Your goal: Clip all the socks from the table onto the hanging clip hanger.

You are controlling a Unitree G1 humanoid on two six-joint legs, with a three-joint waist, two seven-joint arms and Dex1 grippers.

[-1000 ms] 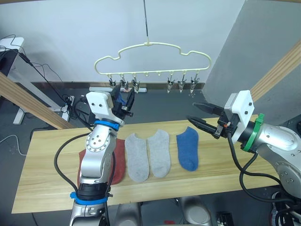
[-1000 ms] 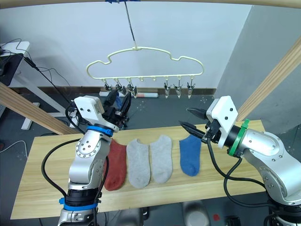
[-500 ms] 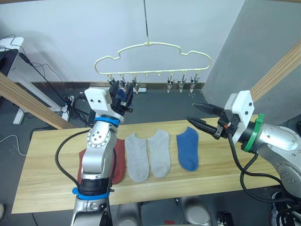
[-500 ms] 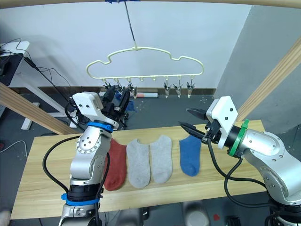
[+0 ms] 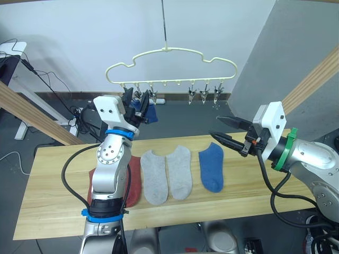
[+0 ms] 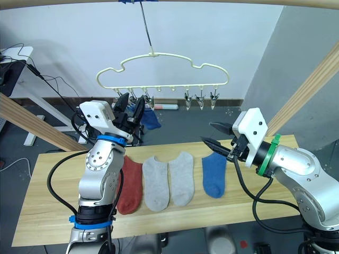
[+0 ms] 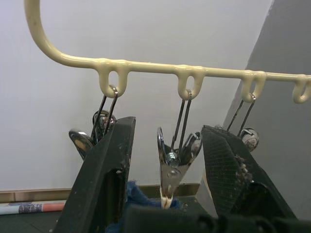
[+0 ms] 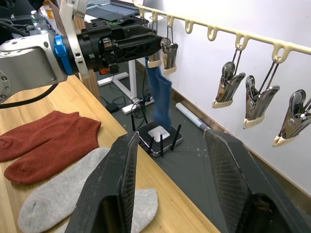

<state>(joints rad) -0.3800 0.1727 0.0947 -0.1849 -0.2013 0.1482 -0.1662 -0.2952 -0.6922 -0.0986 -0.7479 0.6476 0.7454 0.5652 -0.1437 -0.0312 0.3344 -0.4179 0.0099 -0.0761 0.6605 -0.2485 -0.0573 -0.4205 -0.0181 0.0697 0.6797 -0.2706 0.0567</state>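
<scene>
Soft blue ankle sock point(image 8: 159, 92) | dangles under metal clip point(image 7: 170, 170), between spread left gripper point(image 5: 139, 103) fingers | right gripper point(image 5: 225, 130) gaping, empty

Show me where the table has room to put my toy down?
The table is bare left of the red socks, and right of the blue sock, though the right pincer hovers there. The middle is crowded with grey socks.

No readable text, labels, brands, numbers or signs anywhere.
</scene>
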